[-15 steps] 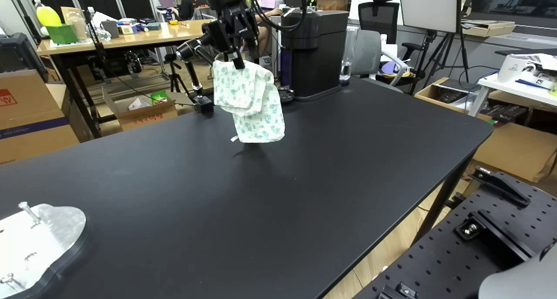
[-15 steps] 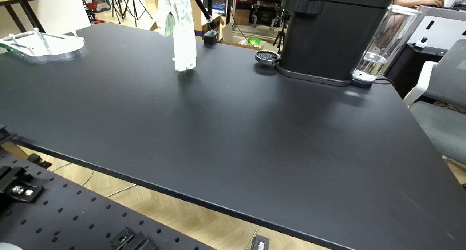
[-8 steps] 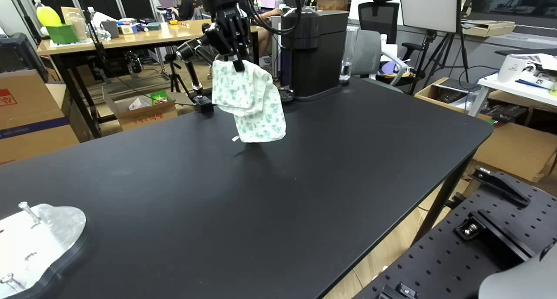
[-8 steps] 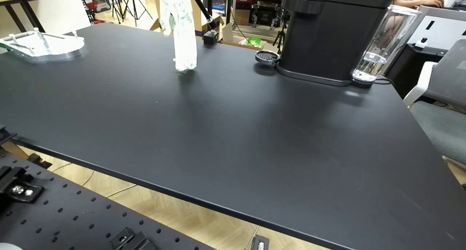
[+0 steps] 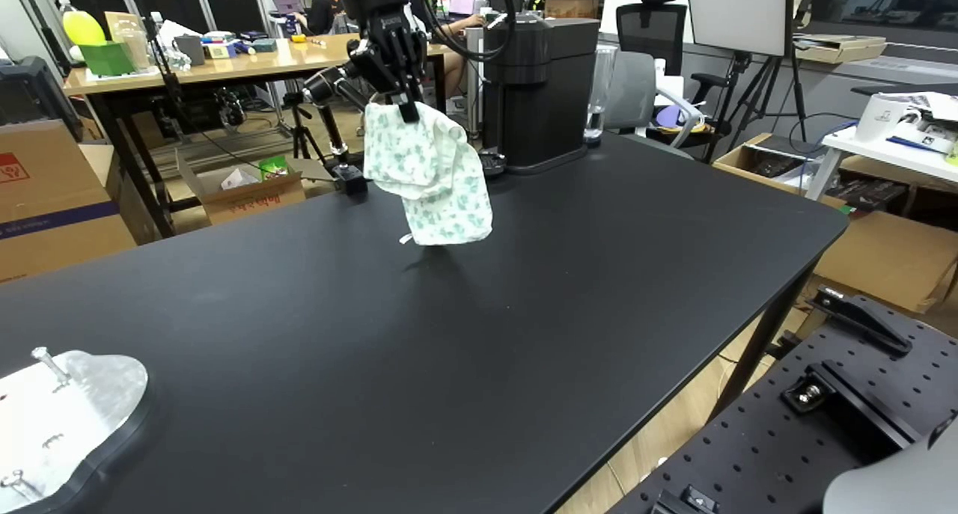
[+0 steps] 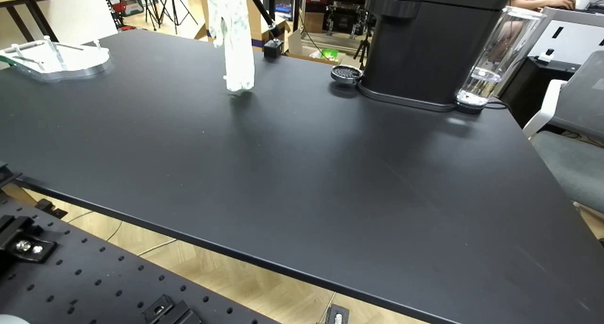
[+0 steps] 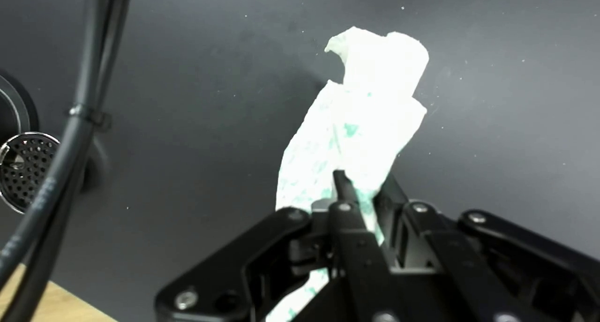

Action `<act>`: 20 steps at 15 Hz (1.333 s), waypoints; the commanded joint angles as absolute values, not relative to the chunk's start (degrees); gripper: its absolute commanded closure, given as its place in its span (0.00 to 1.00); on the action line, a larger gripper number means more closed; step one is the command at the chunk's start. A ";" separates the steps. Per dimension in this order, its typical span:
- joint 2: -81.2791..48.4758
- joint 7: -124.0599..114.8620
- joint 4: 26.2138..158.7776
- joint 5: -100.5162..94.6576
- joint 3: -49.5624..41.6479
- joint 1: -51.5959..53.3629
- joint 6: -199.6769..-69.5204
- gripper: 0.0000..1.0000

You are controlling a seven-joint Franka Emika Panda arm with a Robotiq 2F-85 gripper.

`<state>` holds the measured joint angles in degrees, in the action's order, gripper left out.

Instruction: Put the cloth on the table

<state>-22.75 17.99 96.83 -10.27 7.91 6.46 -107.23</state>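
The white cloth [image 5: 449, 211] with green print hangs folded above the black table [image 5: 337, 364], its lower edge just over the surface and a shadow beneath. In an exterior view the cloth [image 6: 238, 55] shows nearly edge-on, its top cut off by the frame. My gripper [image 5: 410, 110] has come in from above at the cloth's upper part. In the wrist view a narrow strip of the cloth [image 7: 361, 120] fills the gap of the gripper [image 7: 368, 186], so it is shut on it. A further part of the fabric passes beside the left finger.
A black jointed stand [image 5: 329, 125] is clamped at the table edge behind the cloth; whether the fabric touches it cannot be seen. A black coffee machine [image 6: 424, 55] with a drip tray [image 6: 347, 74] stands close by. A clear plate with pegs [image 5: 82, 402] lies at one end of the table.
The gripper's fingers have stayed together on the cloth, and the wrist has tilted and shifted slightly. The cloth has swung only a little and hangs at about the same height.
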 commanded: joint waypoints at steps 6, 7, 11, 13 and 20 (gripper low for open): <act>-14.16 16.87 101.29 -14.54 8.04 8.44 -109.87 0.96; -12.93 16.96 101.73 -15.20 8.19 8.73 -109.91 0.96; -10.13 17.00 102.75 -15.25 8.39 8.82 -109.47 0.96; -10.24 16.83 102.61 -14.88 8.21 8.61 -108.90 0.56; -14.05 13.92 102.44 -11.34 7.73 7.93 -108.94 0.11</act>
